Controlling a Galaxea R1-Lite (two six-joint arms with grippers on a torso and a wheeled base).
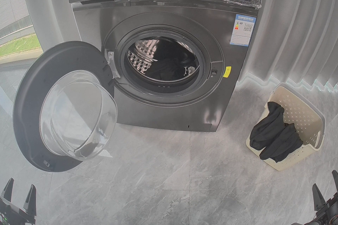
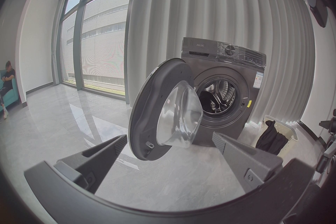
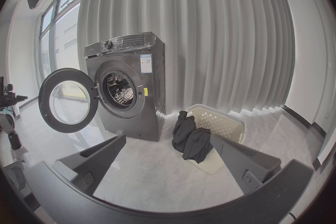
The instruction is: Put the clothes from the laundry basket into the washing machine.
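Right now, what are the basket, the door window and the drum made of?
Basket: looks like cream plastic, matte, with moulded star-shaped holes.
Door window: clear and glossy, see-through with reflections; probably glass, maybe clear plastic.
Drum: shiny metal, likely steel, with bright embossed bumps.

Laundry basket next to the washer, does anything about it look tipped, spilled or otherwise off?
No. The laundry basket stands upright on the floor, to the right of the washing machine, and the dark clothes hang out over its lower rim. Nothing looks damaged.
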